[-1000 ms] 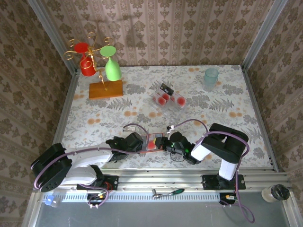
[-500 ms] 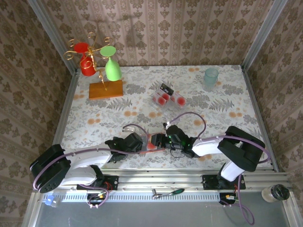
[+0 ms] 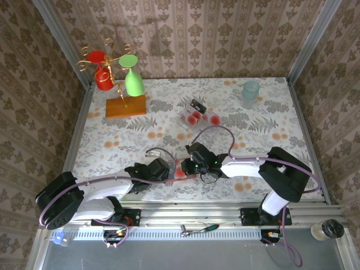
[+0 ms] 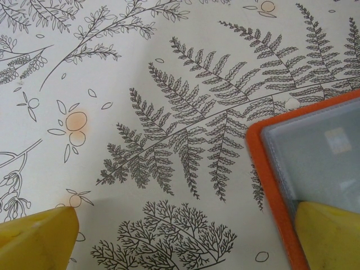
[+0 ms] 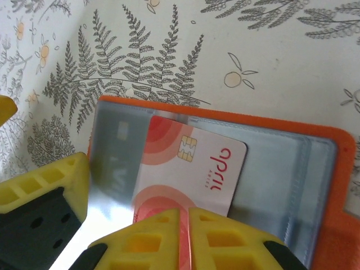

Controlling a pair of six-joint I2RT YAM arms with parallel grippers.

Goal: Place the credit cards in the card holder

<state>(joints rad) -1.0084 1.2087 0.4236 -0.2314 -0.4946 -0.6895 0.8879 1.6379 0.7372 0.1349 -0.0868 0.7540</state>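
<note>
From above, the card holder (image 3: 181, 169) lies open on the near middle of the floral worktop (image 3: 270, 129). The left claw (image 3: 167, 170) is at its left edge and the right claw (image 3: 190, 167) at its right, while the remaining credit cards (image 3: 197, 116) sit in a small heap well apart on the far side. The left wrist view shows the left claw spread wide and holding nothing. One yellow fingertip (image 4: 332, 236) overlaps the holder's grey-blue lining just inside the orange rim, apparently pinning it, and the other is over bare worktop. In the right wrist view the right claw is pinched almost closed on the near edge of a credit card (image 5: 191, 163). The card lies slightly skewed over the lining, and its far left corner seems to slip under a clear pocket lip. To do this step well, the card should probably be squared to the pocket mouth first, then pushed flat and low towards the left so that it slides in and does not buckle. The left claw must press the holder down, or the push will likely drag the holder along.
</note>
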